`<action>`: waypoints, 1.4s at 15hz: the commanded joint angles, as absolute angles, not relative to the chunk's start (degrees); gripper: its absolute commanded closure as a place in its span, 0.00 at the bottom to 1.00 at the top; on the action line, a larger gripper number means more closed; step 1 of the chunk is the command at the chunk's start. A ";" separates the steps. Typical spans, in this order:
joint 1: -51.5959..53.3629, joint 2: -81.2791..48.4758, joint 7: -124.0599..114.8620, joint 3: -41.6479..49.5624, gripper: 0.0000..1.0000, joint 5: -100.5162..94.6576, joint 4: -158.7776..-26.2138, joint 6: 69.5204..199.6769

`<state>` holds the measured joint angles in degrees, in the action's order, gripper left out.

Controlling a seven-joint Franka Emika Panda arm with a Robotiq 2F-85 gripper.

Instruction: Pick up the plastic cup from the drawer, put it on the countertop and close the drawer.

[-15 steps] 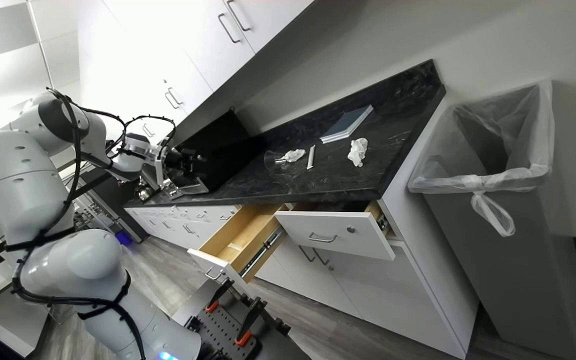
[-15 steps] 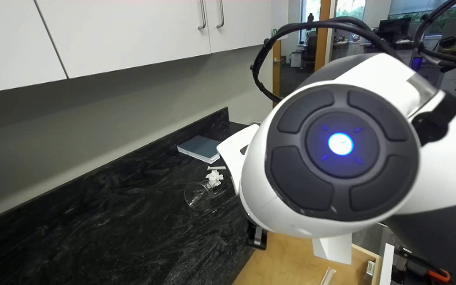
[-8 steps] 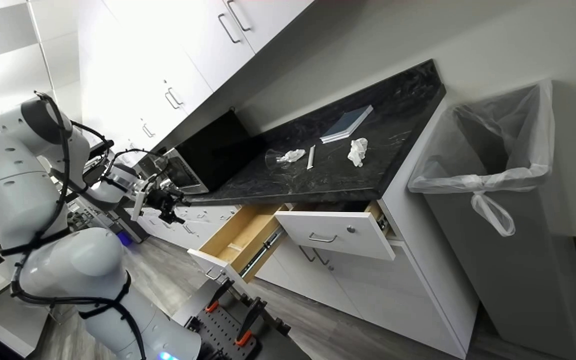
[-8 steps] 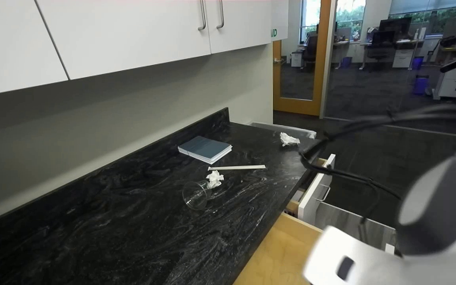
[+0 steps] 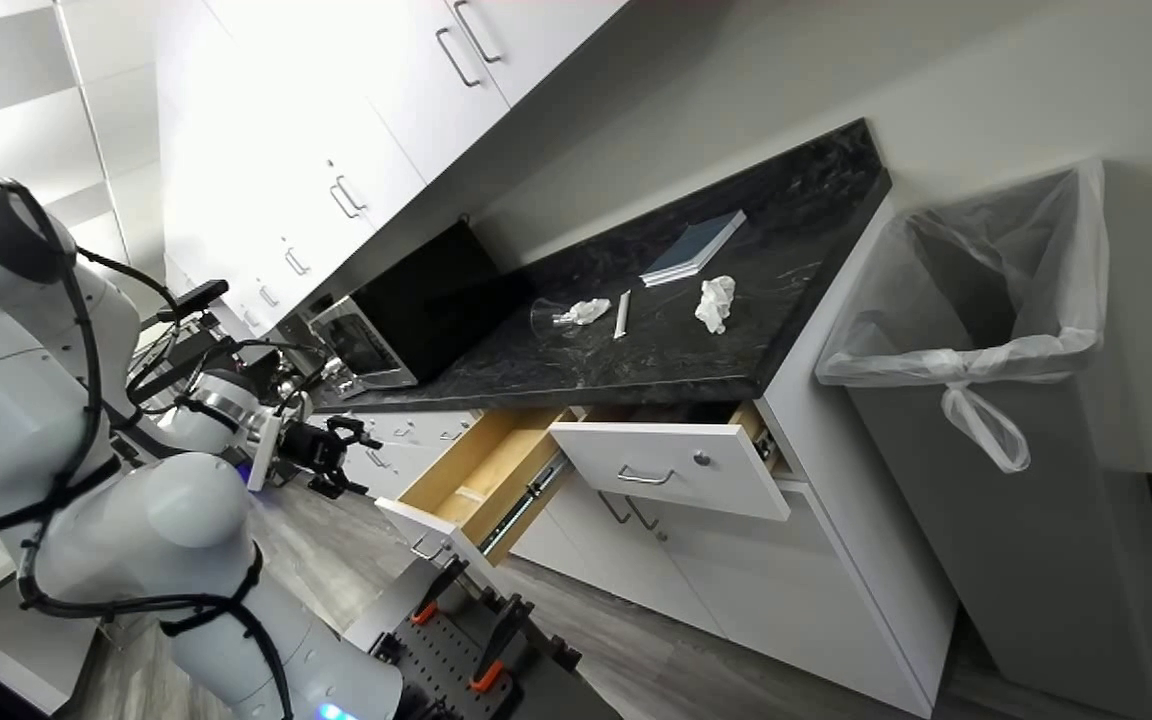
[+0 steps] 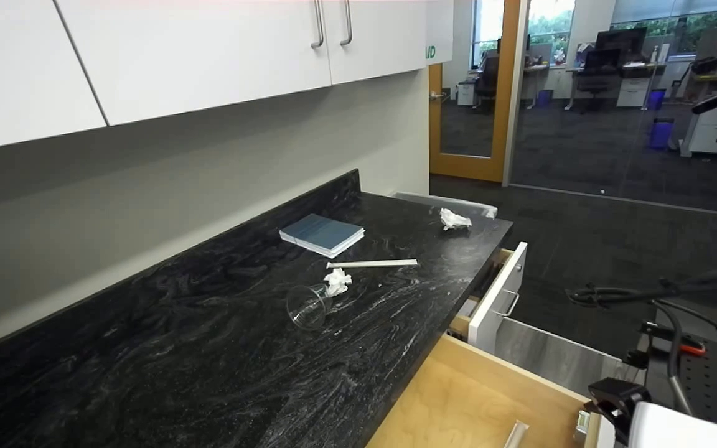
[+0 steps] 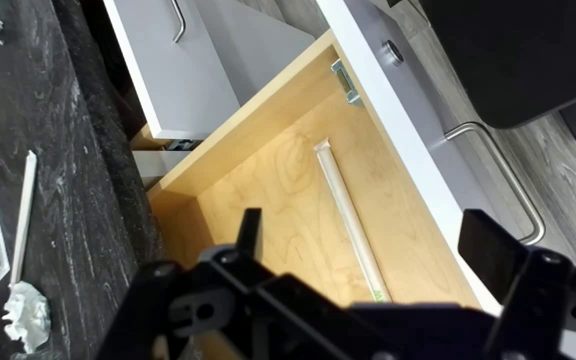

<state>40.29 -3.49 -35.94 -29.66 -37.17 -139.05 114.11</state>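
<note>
Plainly, the drawer [image 7: 273, 190] is pulled out, a straw [image 7: 353, 220] lying inside it. Up on the counter [image 6: 178, 367], higher than the drawer, a clear cup [image 6: 309, 308] lies on its side in both exterior views. Near the drawer's front, the fingers [image 7: 488, 255] stand wide apart; in the wrist view the drawer shows between them. Beside the drawer, a wider drawer [image 5: 671, 460] is partly out too.
</note>
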 commanded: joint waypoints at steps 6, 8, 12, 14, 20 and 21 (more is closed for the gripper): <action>45.39 -5.18 -26.31 -33.68 0.00 -35.66 -140.23 109.08; 47.61 -5.83 -24.08 -35.41 0.00 -36.18 -141.20 109.74; 49.55 -6.66 -25.72 -35.36 0.00 -36.87 -141.46 110.72; 49.64 -6.67 -24.99 -35.36 0.00 -37.02 -141.67 110.71; 46.64 -5.72 -9.29 -32.24 0.42 -46.16 -145.88 130.91; 46.02 -6.00 -5.44 -31.48 0.49 -45.95 -146.42 132.93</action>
<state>47.92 -6.70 -13.96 -33.02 -44.66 -144.13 126.73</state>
